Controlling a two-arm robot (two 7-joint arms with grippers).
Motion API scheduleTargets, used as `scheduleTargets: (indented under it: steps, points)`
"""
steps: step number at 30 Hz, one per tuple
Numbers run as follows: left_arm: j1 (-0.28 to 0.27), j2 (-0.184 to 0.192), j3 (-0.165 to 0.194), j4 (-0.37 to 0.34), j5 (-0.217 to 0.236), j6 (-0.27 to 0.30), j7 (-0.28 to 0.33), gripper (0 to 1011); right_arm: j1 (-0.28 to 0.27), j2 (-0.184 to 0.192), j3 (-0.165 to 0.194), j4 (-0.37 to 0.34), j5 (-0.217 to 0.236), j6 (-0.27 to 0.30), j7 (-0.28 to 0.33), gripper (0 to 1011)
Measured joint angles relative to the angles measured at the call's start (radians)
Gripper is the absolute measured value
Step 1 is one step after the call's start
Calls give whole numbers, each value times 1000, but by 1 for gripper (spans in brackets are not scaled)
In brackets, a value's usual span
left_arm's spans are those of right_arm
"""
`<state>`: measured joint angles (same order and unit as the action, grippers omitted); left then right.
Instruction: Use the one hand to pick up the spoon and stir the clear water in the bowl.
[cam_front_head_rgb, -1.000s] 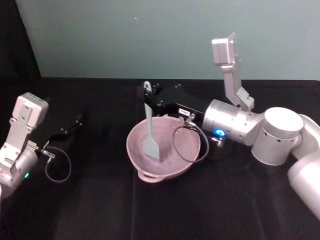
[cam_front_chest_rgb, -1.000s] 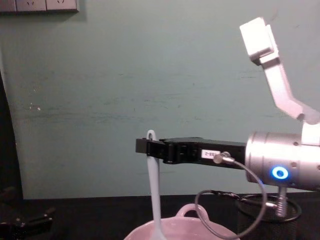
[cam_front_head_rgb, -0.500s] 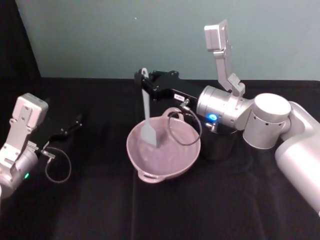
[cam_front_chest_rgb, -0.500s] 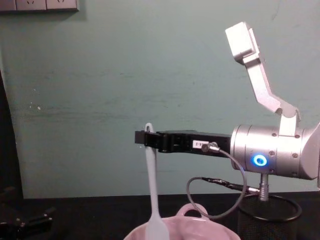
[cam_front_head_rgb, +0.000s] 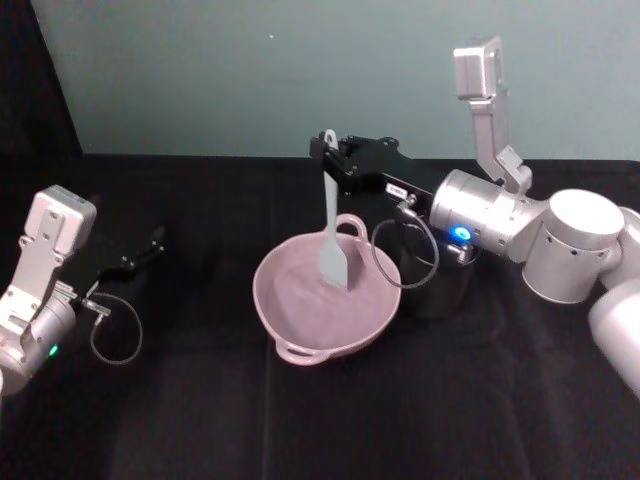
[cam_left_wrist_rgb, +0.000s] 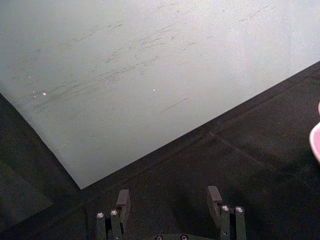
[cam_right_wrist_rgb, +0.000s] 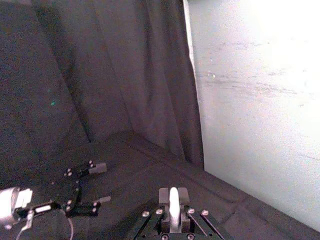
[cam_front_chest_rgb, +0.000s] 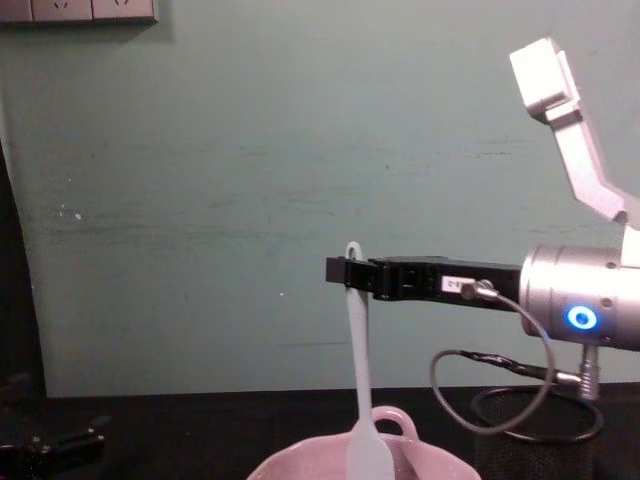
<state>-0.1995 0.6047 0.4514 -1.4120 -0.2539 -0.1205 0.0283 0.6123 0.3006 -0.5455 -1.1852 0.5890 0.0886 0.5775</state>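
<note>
Spoon (cam_front_head_rgb: 330, 215) is already picked: it hangs near-vertical from the right gripper (cam_front_head_rgb: 328, 155), which pinches it just under the hole at the handle tip. In the right wrist view the white handle sits clamped between the two pads. The blade is straight below the pincer, down inside the bowl (cam_front_head_rgb: 262, 292); can't tell whether the blade tip is actually wet. Judgement: pickup is done and the step in hand is the stir itself. The next move calls for a slow circular sweep, pincer level and low enough to put the blade under the surface. The radius must be small enough not to knock the wall or the loop handle (cam_front_head_rgb: 348, 222) below the pincer on the wrist side. The spoon is thin, flat and white, plastic-looking, with a squarish blade. Gripped at the tip it's a long lever, so it probably swings or twists if the blade drags on the bowl. The bowl is wide, shallow and pale pink, with a glossy glaze and a smooth curved wall. The water (cam_front_head_rgb: 305, 300) is colourless and barely reads against the pink. A black mesh cup (cam_front_head_rgb: 445, 292) stands back from the pincer, under the silver wrist, just beside the bowl; contact can't be told. A matte black tablecloth (cam_front_head_rgb: 400, 420) lies under everything. The left gripper (cam_front_head_rgb: 152, 245) is parked well apart, across the bowl from the pincer, fingers spread with nothing in them.
</note>
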Motion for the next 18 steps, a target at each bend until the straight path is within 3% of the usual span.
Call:
scheduleTargets:
  steps: [11, 18]
  points:
    - [0, 0, 0, 0, 0, 0, 0, 1011, -86, 62, 3, -145, 2, 41, -28, 109]
    - [0, 0, 0, 0, 0, 0, 0, 1011, -98, 55, -22, -171, 1, 43, -23, 109]
